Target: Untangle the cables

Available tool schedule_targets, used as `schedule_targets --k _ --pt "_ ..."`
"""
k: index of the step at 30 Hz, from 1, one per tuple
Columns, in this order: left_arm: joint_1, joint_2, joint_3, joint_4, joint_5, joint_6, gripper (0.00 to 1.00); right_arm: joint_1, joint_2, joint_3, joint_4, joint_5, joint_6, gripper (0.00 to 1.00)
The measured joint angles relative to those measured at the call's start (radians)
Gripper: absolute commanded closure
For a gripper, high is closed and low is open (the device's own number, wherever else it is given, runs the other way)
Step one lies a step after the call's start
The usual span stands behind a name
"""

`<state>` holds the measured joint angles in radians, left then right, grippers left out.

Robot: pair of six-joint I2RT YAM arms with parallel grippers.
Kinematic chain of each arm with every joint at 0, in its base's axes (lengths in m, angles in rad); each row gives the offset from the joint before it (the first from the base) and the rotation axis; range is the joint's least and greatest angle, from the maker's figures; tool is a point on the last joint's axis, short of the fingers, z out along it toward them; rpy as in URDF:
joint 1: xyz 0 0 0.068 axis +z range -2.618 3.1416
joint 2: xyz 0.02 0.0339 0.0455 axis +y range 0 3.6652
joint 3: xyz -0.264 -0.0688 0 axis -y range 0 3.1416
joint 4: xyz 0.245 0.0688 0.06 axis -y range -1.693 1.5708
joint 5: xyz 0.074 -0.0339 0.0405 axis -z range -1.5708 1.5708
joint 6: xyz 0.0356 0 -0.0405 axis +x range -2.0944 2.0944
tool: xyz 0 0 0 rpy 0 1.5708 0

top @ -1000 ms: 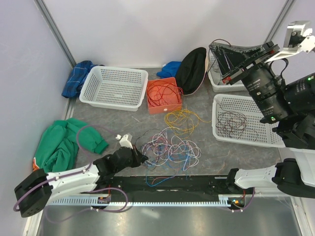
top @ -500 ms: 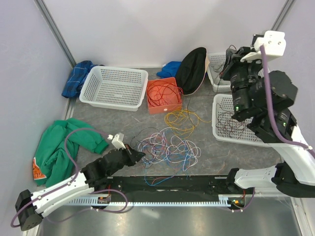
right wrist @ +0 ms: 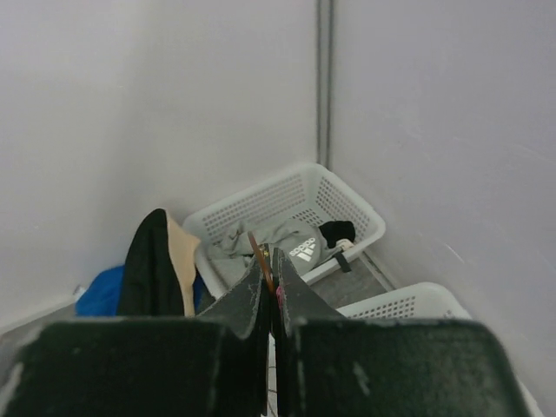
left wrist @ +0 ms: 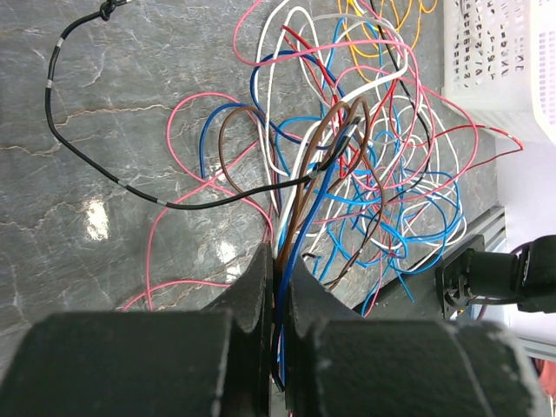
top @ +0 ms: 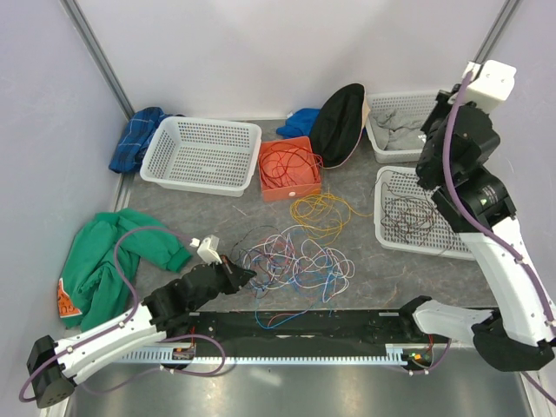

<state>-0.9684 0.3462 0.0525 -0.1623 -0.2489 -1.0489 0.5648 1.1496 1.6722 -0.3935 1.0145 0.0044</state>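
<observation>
The cables [top: 295, 261] lie in a tangled heap of red, pink, blue, white, brown and black wires on the grey table. My left gripper [top: 243, 276] sits at the heap's left edge. In the left wrist view it [left wrist: 278, 269] is shut on a few strands, brown, blue and black, that run up into the tangle [left wrist: 347, 165]. My right arm [top: 460, 148] is raised high over the right side. My right gripper [right wrist: 274, 271] is shut on a thin brown cable end with a bit of pink beside it.
Yellow cables [top: 321, 208] lie loose behind the heap. An orange box [top: 289, 167] holds orange cables. The near right basket [top: 426, 213] holds dark cables. The far right basket [right wrist: 287, 234] holds grey cloth. An empty white basket [top: 201, 155], a black cap [top: 339, 122] and a green cloth [top: 109, 256] are also there.
My right arm has swung away from the camera, down and back toward the far right corner, still pinching its cable. My left gripper has stayed shut at the tangle's edge.
</observation>
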Motion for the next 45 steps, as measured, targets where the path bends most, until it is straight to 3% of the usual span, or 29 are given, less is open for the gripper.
schedule_targets --k 7,15,24,32,42,45 --pt "0.0 0.0 0.0 0.005 0.01 0.018 0.98 -0.239 0.002 -0.039 -0.043 -0.091 0.108 1.0" --pt "0.0 -0.013 0.0 0.011 0.018 0.018 0.98 -0.378 0.003 -0.056 -0.042 -0.116 0.219 1.0" --pt "0.0 0.014 0.0 0.059 0.031 0.018 0.98 -0.551 -0.074 -0.283 -0.027 -0.116 0.404 1.0" --pt "0.0 0.038 -0.001 0.105 0.052 0.018 0.98 -0.641 -0.09 -0.294 0.001 -0.139 0.51 1.0" --pt "0.0 0.081 -0.001 0.158 0.095 0.016 0.98 -0.732 -0.083 -0.731 -0.035 -0.35 0.633 1.0" --pt "0.0 0.083 -0.001 0.168 0.096 0.016 0.98 -0.734 -0.056 -0.749 -0.025 -0.409 0.636 0.65"
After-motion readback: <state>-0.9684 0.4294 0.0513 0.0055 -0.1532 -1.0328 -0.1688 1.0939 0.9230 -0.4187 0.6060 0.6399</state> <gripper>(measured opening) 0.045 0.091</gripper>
